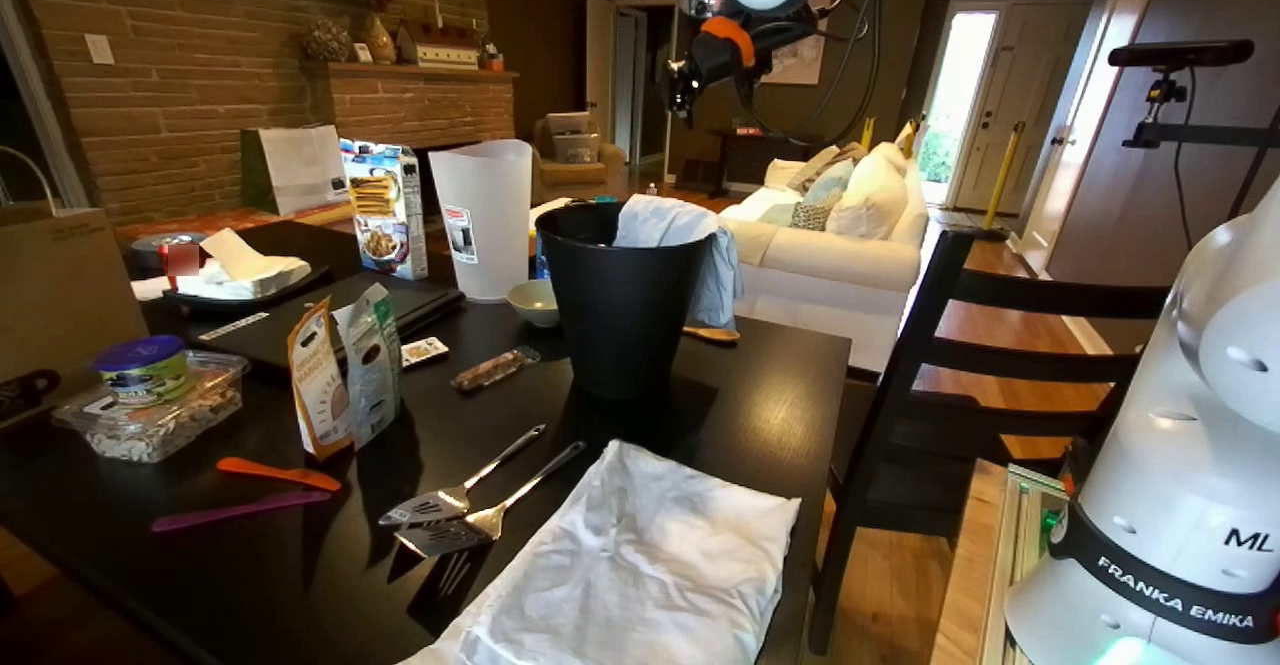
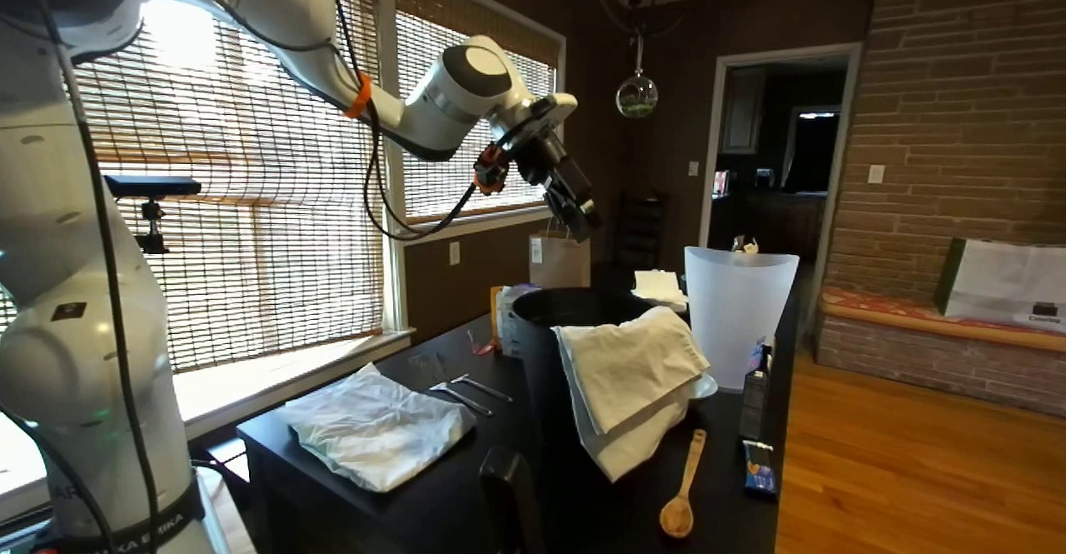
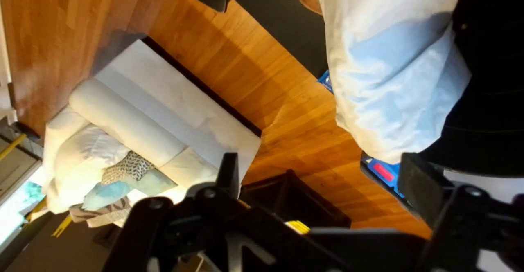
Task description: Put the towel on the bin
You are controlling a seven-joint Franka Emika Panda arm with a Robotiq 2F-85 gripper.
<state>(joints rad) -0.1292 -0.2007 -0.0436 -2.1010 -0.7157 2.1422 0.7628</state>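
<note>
The black bin (image 1: 625, 325) stands upright on the dark table and also shows in an exterior view (image 2: 545, 387). The pale towel (image 1: 718, 270) drapes over the bin's rim, part inside and part hanging down the outside; its hanging folds show in an exterior view (image 2: 633, 371). My gripper (image 1: 680, 95) is in the air above the bin, apart from the towel, as an exterior view (image 2: 579, 221) also shows. In the wrist view my gripper (image 3: 319, 167) has its fingers wide apart with nothing between them. The towel (image 3: 393, 75) and bin (image 3: 491, 112) lie toward the right there.
A larger white crinkled cloth (image 1: 640, 565) lies on the table's near end. Two spatulas (image 1: 470, 515) lie beside it. A tall translucent jug (image 1: 485, 220) and a bowl (image 1: 535, 302) stand by the bin. A wooden spoon (image 2: 684, 487) lies near the towel. A chair (image 1: 930, 395) stands at the table's side.
</note>
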